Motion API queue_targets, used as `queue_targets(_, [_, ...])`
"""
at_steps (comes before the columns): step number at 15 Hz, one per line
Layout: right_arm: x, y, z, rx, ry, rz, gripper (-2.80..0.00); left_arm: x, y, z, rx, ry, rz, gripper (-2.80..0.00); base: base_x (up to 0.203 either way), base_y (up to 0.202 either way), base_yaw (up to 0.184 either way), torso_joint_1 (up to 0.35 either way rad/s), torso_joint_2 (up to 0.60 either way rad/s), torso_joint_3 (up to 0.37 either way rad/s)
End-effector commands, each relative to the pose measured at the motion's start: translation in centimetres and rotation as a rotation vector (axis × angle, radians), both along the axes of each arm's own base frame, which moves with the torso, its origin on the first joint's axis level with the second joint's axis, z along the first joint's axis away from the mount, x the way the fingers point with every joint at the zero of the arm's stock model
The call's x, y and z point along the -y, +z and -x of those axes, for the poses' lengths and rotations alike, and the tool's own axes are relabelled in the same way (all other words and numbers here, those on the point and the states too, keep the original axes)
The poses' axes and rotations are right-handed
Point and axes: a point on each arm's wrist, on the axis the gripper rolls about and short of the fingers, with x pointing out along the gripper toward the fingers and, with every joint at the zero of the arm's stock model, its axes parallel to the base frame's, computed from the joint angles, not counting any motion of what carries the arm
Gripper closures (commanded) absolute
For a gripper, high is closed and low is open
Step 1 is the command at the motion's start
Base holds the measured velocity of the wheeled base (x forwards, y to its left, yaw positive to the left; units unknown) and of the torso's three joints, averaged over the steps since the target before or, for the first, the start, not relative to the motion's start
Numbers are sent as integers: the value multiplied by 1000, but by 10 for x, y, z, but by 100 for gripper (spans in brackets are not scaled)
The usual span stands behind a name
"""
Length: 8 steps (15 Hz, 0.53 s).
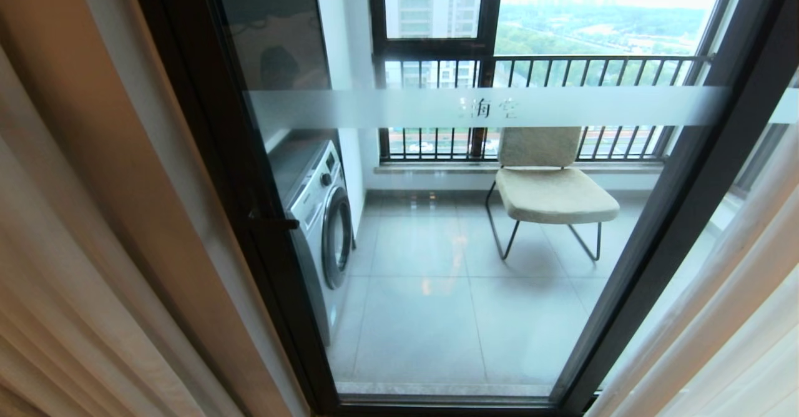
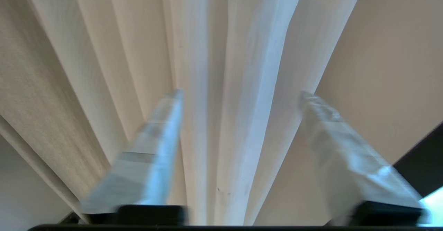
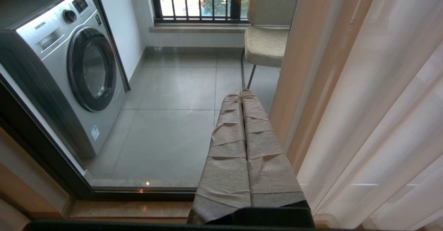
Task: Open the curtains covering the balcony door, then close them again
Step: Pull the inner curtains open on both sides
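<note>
The balcony door (image 1: 237, 205), glass in a dark frame with a frosted strip (image 1: 562, 106), stands uncovered in the middle of the head view. The curtains are drawn to both sides: beige drapes (image 1: 75, 248) on the left, white sheers (image 1: 736, 317) on the right. Neither arm shows in the head view. In the left wrist view my left gripper (image 2: 240, 93) is open, its fingers wide apart. Pleated curtain folds (image 2: 207, 44) hang just beyond and between them, not pinched. My right gripper (image 3: 242, 92) is shut on nothing, low beside the right curtain (image 3: 373, 103), pointing at the glass.
Behind the glass, a silver washing machine (image 1: 321, 217) stands on the left of the balcony and a beige chair (image 1: 549, 186) by the black railing (image 1: 562, 61). The door's dark sill (image 3: 138, 193) runs along the floor in front of my right gripper.
</note>
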Motion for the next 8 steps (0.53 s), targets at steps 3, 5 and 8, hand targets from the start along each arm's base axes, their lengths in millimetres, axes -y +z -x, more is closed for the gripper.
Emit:
queue_targets(3, [0,0,0,-1,-1,1,0,9,6,11,20,0,-17,0,0,0,0,0,0,0])
queue_targets(5, [0,0,0,-1,-1,1,0,11,6,13,21,-2,-19,0,0,0,0,0,0,0])
queue_targets(8, [0,0,0,-1,-1,1,0,18,4,17,20,-15,-16,0,0,0,0,0,0,0])
